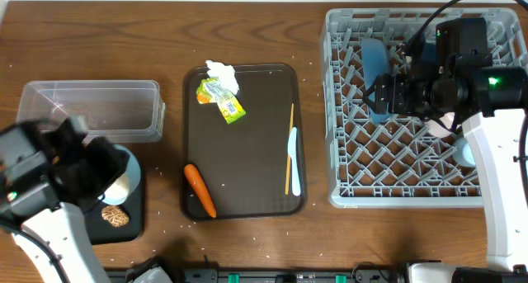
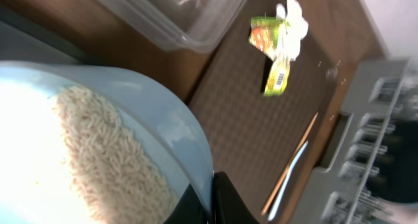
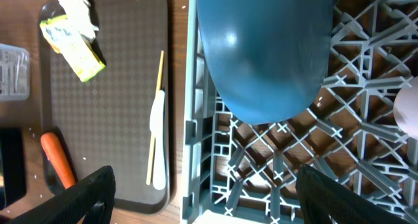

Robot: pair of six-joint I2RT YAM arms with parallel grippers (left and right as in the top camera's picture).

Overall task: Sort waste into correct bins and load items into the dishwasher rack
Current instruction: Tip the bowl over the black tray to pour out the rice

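Visibly full of rice (image 2: 98,159), the pale blue bowl (image 2: 163,129) is pinched by the left gripper (image 2: 210,201); the right gripper (image 3: 212,191) gapes.

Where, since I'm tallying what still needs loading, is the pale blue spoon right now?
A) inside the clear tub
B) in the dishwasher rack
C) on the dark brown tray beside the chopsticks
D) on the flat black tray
C: the overhead view shows the pale blue spoon lying on the dark brown tray right beside the chopsticks, outside the dishwasher rack.
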